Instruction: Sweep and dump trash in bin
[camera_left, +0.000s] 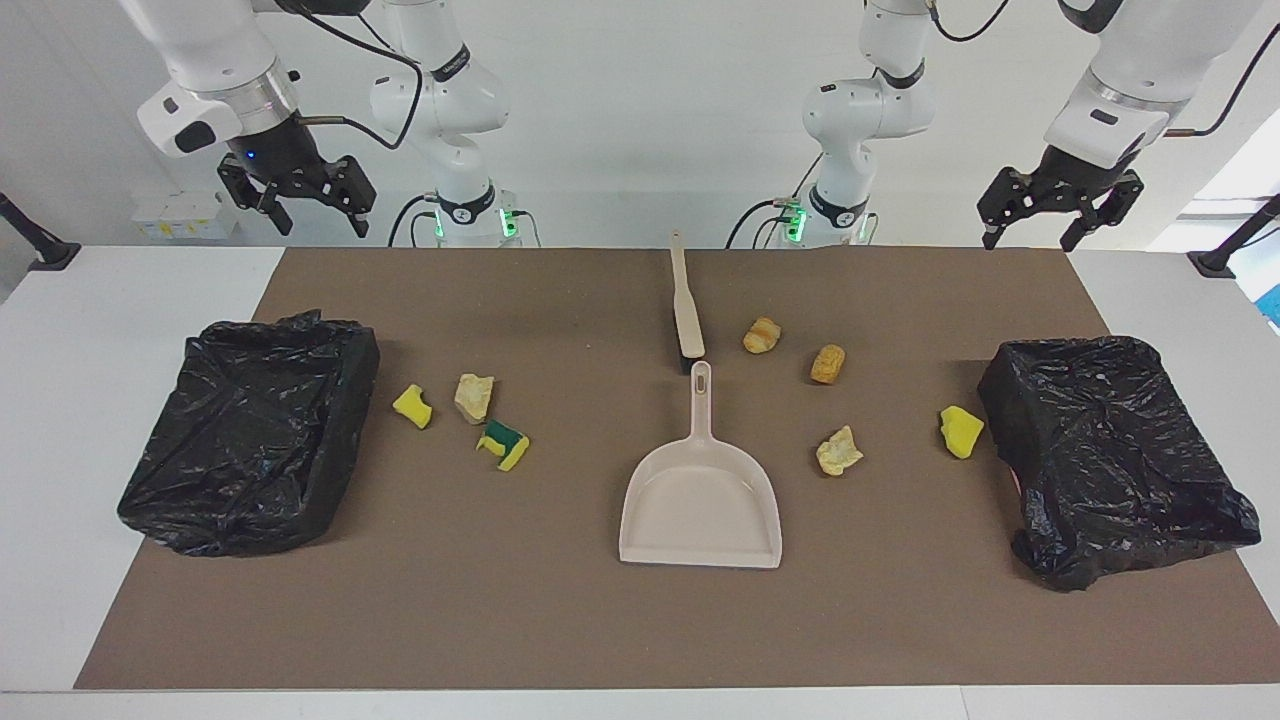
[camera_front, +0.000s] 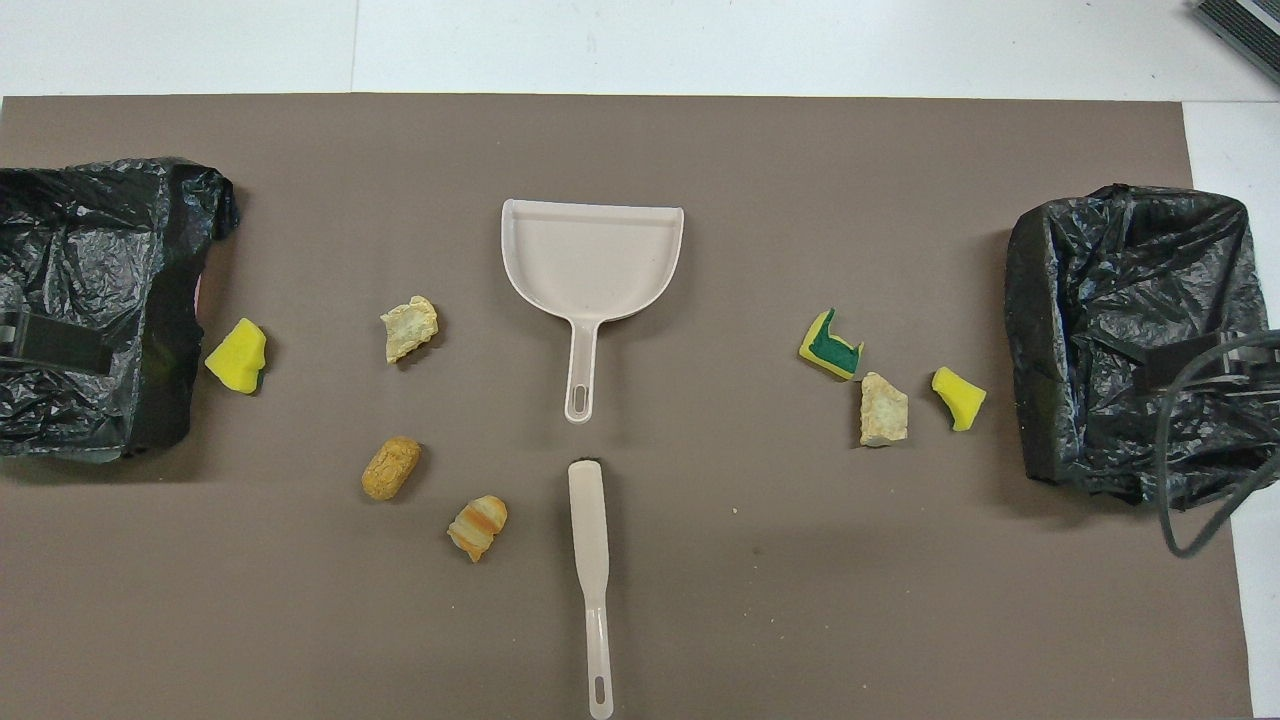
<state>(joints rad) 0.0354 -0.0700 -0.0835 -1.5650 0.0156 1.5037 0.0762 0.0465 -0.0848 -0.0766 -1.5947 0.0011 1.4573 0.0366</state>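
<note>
Facing view. The right gripper (camera_left: 312, 205), upper left of the frame, and the left gripper (camera_left: 1040, 218), upper right, are held high with fingers spread wide and nothing grasped. The trash is scattered on the brown mat (camera_left: 560, 620): three scraps (camera_left: 473, 397) at centre left beside one black-lined bin (camera_left: 250, 430), four scraps (camera_left: 838, 450) at centre right, the outermost beside the other bin (camera_left: 1110, 455). At centre, the dustpan (camera_left: 700, 505) lies below the brush (camera_left: 686, 310), handle tip at the bristles.
</note>
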